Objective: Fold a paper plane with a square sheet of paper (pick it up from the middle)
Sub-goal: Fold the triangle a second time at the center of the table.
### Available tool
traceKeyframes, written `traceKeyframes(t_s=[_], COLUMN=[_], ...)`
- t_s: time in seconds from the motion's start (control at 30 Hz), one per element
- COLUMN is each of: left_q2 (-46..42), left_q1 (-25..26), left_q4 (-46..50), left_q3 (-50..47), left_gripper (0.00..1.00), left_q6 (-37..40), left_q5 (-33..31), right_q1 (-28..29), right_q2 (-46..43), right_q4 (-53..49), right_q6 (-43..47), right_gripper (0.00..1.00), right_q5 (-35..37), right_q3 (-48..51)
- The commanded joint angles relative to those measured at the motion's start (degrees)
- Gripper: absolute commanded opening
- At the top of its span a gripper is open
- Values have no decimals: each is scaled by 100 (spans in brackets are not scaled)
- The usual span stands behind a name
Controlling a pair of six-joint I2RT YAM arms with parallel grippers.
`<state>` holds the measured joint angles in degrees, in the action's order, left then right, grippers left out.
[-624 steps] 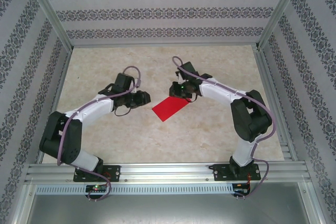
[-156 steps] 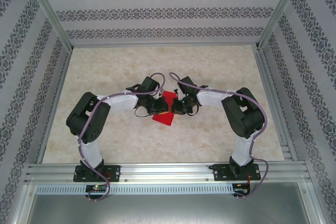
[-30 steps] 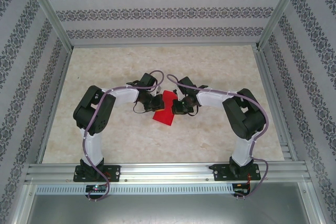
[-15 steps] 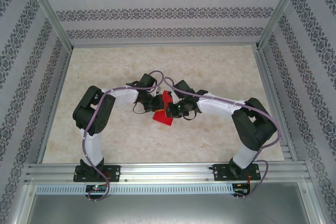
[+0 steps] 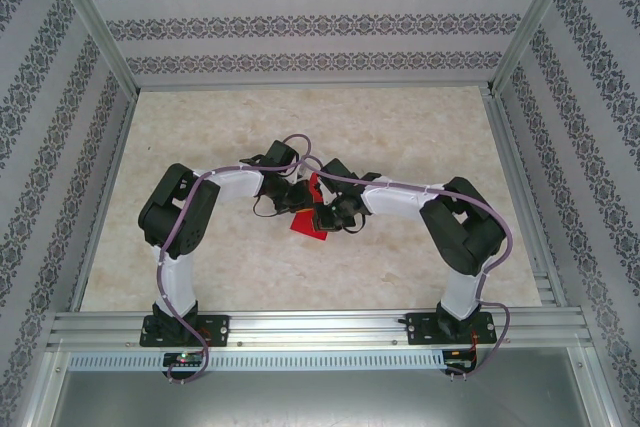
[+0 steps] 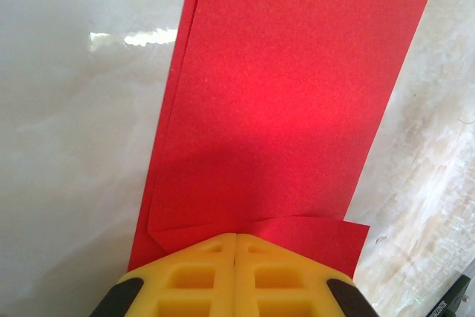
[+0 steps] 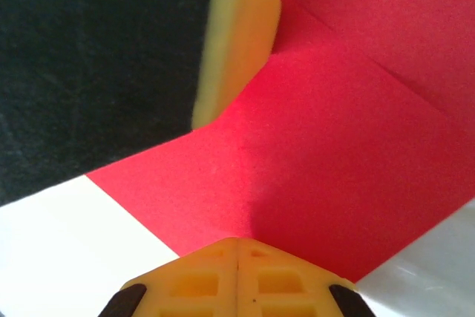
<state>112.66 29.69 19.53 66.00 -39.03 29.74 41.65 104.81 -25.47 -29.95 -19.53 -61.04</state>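
Left gripper [image 6: 236, 237]: jaws closed, tips pressing the near edge of the red sheet [image 6: 289, 94], bottom of frame. Right gripper [image 7: 237, 243]: also closed, tip on the sheet. Sheet is part-folded at frame centre on the table [image 5: 420, 127], not inside anything. Risk: the closed tips drag the thin paper, the layers skew and the crease goes crooked.

Both arms are bending with elbows out and reaching inward, meeting near the middle of the surface [image 5: 420, 137]. The left gripper [image 5: 297, 198] is angling down toward the near edge, pads pressed together. The right gripper [image 5: 326, 215] is pointing left, also closed, its tips sitting just beside the left one's yellow finger [image 7: 239, 42].
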Motion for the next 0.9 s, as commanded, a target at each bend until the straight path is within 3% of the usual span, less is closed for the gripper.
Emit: traceKeyframes(t_s=[0.0, 0.4, 0.87], left_q2=[401, 423, 436], left_q1=[31, 41, 37], left_q4=[411, 488, 509], left_q3=[-306, -298, -304], left_gripper=[6, 6, 6], left_q6=[-19, -20, -65], left_q5=[-596, -690, -741], right_q1=[88, 86, 67], right_q2=[143, 198, -324], right_q4=[-201, -433, -598], right_q6=[111, 370, 759], right_gripper=[5, 5, 5], right_q5=[184, 45, -280], right_q3=[-119, 55, 782])
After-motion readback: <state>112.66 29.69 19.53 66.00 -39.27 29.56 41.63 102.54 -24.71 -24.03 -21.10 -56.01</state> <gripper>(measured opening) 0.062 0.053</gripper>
